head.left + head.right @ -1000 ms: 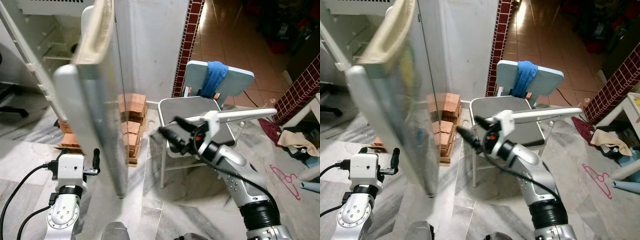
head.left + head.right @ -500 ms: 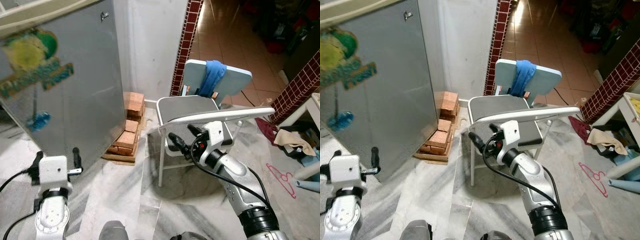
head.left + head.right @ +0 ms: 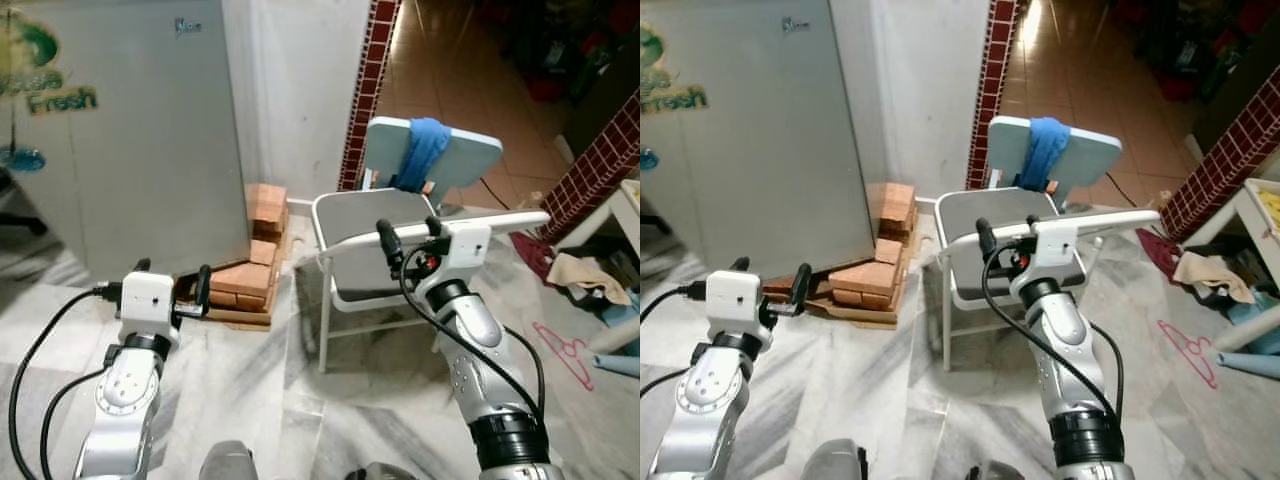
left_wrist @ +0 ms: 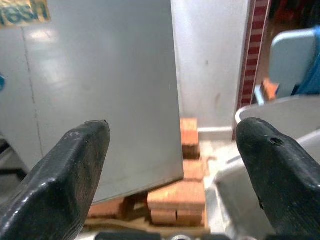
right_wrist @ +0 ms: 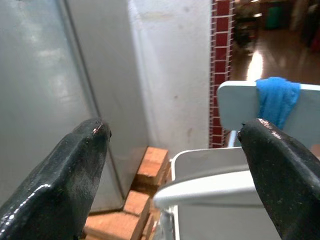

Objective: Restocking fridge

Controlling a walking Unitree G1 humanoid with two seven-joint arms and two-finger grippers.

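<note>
Fridge, a tall grey metal one [image 3: 130, 130], stood at the robot's front left with its door closed. A colourful sticker [image 3: 45, 85] on the upper part of that door carried the readable word "Fresh" in yellow letters, beneath a green and yellow emblem, with a small blue mark lower down. A tiny dark logo sat near the top corner of the door, too small to read. The fridge's base rested on a stack of orange-red bricks [image 3: 255, 265] laid on a marble-patterned floor [image 3: 330, 400].

The left end effector [image 3: 170, 290] was raised in front of the fridge's lower corner, its two black fingers [image 4: 75, 165] spread apart and holding nothing. The right end effector [image 3: 410, 235] was lifted in front of a white plastic chair with a grey seat [image 3: 380, 240], its fingers [image 5: 70, 170] also apart and empty.

A blue cloth [image 3: 422, 150] hung over the chair's pale backrest. A white wall [image 3: 300, 90] stood behind the bricks, edged by a column of dark red tiles [image 3: 368, 80]. A pink wire hanger [image 3: 565, 350] lay on the floor to the right, near some crumpled beige fabric [image 3: 585, 275].
</note>
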